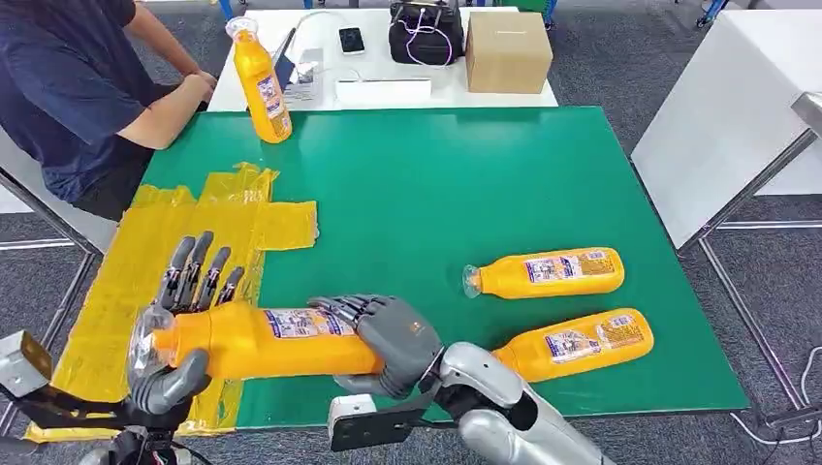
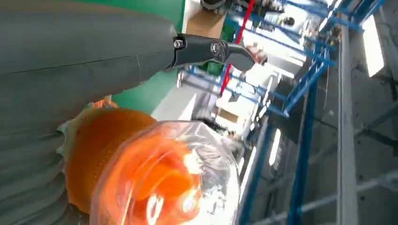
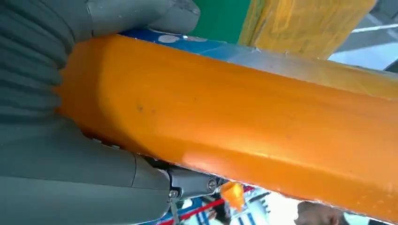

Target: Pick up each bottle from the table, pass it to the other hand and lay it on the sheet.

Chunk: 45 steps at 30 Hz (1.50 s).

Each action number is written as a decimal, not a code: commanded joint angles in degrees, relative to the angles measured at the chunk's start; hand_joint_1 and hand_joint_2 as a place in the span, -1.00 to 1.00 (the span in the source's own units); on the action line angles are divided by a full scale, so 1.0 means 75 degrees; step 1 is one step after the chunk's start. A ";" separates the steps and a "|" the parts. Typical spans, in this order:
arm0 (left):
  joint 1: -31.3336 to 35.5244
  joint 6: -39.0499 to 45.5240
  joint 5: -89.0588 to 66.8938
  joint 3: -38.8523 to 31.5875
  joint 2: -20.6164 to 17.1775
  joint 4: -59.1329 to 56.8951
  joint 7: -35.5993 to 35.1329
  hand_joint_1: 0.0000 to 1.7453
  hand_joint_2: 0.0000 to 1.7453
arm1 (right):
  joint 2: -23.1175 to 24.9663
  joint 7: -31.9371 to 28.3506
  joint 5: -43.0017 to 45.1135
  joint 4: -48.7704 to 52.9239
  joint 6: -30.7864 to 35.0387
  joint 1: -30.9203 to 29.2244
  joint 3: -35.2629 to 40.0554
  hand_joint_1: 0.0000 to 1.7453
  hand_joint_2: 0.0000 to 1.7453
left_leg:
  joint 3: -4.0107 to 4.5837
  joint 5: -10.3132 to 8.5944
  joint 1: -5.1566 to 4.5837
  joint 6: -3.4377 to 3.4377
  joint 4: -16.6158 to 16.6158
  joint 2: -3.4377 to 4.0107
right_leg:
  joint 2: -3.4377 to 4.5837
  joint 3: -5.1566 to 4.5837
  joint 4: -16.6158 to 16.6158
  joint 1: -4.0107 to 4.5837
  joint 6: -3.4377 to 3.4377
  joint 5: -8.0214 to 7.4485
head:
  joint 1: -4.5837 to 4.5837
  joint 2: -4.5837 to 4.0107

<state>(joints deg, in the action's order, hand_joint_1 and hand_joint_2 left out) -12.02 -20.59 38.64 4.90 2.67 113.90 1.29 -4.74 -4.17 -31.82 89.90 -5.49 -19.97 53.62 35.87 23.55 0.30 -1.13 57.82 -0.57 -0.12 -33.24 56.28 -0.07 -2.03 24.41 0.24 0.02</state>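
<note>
My right hand grips the base of the orange bottle, lying horizontal at lower left, cap pointing left into my left hand, whose thumb closes beneath while its fingers stay straight.

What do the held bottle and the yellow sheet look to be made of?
Held bottle: likely opaque glossy orange plastic; its see-through cap end catches highlights in the left wrist view.
Yellow sheet: seemingly thin plastic film or tape strips; it lies wrinkled, shiny and patched on the green table.

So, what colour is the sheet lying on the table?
Yellow; the sheet shows best in the head view, on the green table.
</note>
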 commanded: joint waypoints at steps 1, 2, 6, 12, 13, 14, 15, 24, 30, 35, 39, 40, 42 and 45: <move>0.0160 0.0035 0.0197 0.0209 -0.0241 -0.0490 -0.0096 -1.00 1.00 | -0.0272 -0.0064 0.0095 -0.0357 -0.0075 -0.0452 0.0668 1.00 1.00 | -0.0043 0.0012 -0.0001 0.0005 -0.0009 0.0006 | 0.0001 0.0045 -0.0012 0.0000 0.0001 0.0012 | -0.0003 0.0000; 0.0156 0.0040 0.0237 0.0214 -0.0250 -0.0490 -0.0115 -1.00 1.00 | -0.0276 -0.0065 0.0104 -0.0356 -0.0075 -0.0460 0.0676 1.00 1.00 | -0.0033 0.0009 -0.0001 0.0003 -0.0007 0.0006 | 0.0002 0.0034 -0.0008 0.0000 0.0001 0.0008 | 0.0000 0.0000; 0.0149 -0.0008 0.0413 0.0218 -0.0245 -0.0508 -0.0087 1.00 1.00 | -0.0267 -0.0041 0.0198 -0.0390 -0.0117 -0.0486 0.0690 1.00 1.00 | -0.0032 0.0007 -0.0003 0.0003 -0.0009 0.0005 | 0.0001 0.0032 -0.0009 -0.0002 0.0001 0.0008 | -0.0003 0.0000; 0.0133 -0.0044 0.0506 0.0189 -0.0223 -0.0531 -0.0046 1.00 1.00 | -0.0281 -0.0023 0.0225 -0.0470 -0.0139 -0.0526 0.0735 1.00 1.00 | -0.0034 0.0007 -0.0002 0.0004 -0.0011 0.0004 | 0.0000 0.0035 -0.0010 -0.0001 0.0002 0.0008 | 0.0000 0.0000; 0.0133 -0.0044 0.0506 0.0189 -0.0223 -0.0531 -0.0046 1.00 1.00 | -0.0281 -0.0023 0.0225 -0.0470 -0.0139 -0.0526 0.0735 1.00 1.00 | -0.0021 0.0003 -0.0003 0.0002 -0.0009 0.0004 | 0.0001 0.0020 -0.0007 -0.0003 0.0000 0.0004 | 0.0000 0.0000; 0.0126 -0.0047 0.0512 0.0190 -0.0221 -0.0536 -0.0042 1.00 1.00 | -0.0283 -0.0017 0.0231 -0.0471 -0.0143 -0.0530 0.0733 1.00 1.00 | -0.0043 0.0011 -0.0001 0.0005 -0.0011 0.0010 | 0.0005 0.0043 -0.0012 0.0000 0.0002 0.0010 | 0.0000 0.0000; 0.0113 -0.0054 0.0531 0.0175 -0.0207 -0.0540 -0.0027 1.00 1.00 | -0.0290 0.0017 0.0246 -0.0487 -0.0169 -0.0535 0.0746 1.00 1.00 | -0.0054 0.0015 0.0000 0.0006 -0.0011 0.0010 | 0.0004 0.0054 -0.0014 0.0001 0.0003 0.0014 | -0.0003 0.0000; 0.0092 -0.0052 0.0562 0.0161 -0.0189 -0.0543 -0.0014 1.00 1.00 | -0.0319 0.0039 0.0250 -0.0548 -0.0180 -0.0525 0.0764 1.00 1.00 | -0.0032 0.0007 0.0000 0.0004 -0.0009 0.0004 | 0.0000 0.0032 -0.0011 0.0000 0.0001 0.0007 | 0.0000 0.0000; 0.0039 -0.0047 0.0593 0.0135 -0.0148 -0.0519 -0.0014 1.00 1.00 | -0.0383 0.0265 0.0172 -0.0563 0.0068 -0.0326 0.0498 1.00 1.00 | -0.0051 0.0013 0.0001 0.0005 -0.0012 0.0003 | -0.0003 0.0054 -0.0017 0.0002 0.0002 0.0013 | 0.0000 0.0000; -0.0014 -0.0002 0.0541 0.0098 -0.0104 -0.0452 -0.0009 1.00 1.00 | -0.0505 0.0355 -0.0091 -0.0329 0.0410 -0.0126 0.0163 -0.94 1.00 | -0.0036 0.0010 0.0001 0.0003 -0.0008 -0.0006 | -0.0010 0.0041 -0.0013 0.0001 0.0000 0.0012 | 0.0000 0.0000; -0.0164 0.0119 0.0360 -0.0029 -0.0030 -0.0336 0.0036 1.00 1.00 | -0.0652 0.0531 -0.0411 0.0086 0.0778 0.0277 -0.0465 -1.00 -1.00 | -0.0013 0.0004 -0.0001 0.0001 -0.0004 -0.0009 | -0.0012 0.0015 -0.0007 0.0000 -0.0001 0.0007 | 0.0000 0.0000; -0.0229 0.0159 0.0297 -0.0081 -0.0005 -0.0283 0.0051 1.00 1.00 | -0.0763 0.0537 -0.0417 0.0261 0.0822 0.0402 -0.0665 -1.00 -1.00 | -0.0031 0.0012 0.0002 0.0002 -0.0003 -0.0009 | -0.0014 0.0037 -0.0011 0.0003 -0.0001 0.0014 | -0.0003 0.0000; -0.0372 0.0302 -0.0035 -0.0291 0.0094 -0.0168 0.0171 1.00 1.00 | -0.0832 0.0770 -0.0845 0.0762 0.1109 0.0918 -0.1336 -1.00 -1.00 | -0.0033 0.0014 -0.0001 0.0000 -0.0001 -0.0010 | -0.0014 0.0041 -0.0009 0.0000 -0.0003 0.0017 | -0.0003 0.0000; -0.0554 0.0392 -0.0628 -0.0639 0.0260 0.0044 0.0388 1.00 1.00 | -0.1096 0.0764 -0.1082 0.1411 0.1231 0.1457 -0.2181 -1.00 -1.00 | -0.0049 0.0027 0.0001 0.0001 0.0001 -0.0014 | -0.0021 0.0062 -0.0011 0.0002 -0.0003 0.0030 | 0.0000 0.0000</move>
<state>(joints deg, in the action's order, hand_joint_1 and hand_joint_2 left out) -13.88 -19.15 40.03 5.49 2.08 113.02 2.16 -7.97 0.37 -36.45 90.96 1.28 -16.73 50.72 35.88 23.55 0.29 -1.13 57.82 -0.59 -0.13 -33.24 56.26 -0.08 -2.03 24.42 0.24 0.02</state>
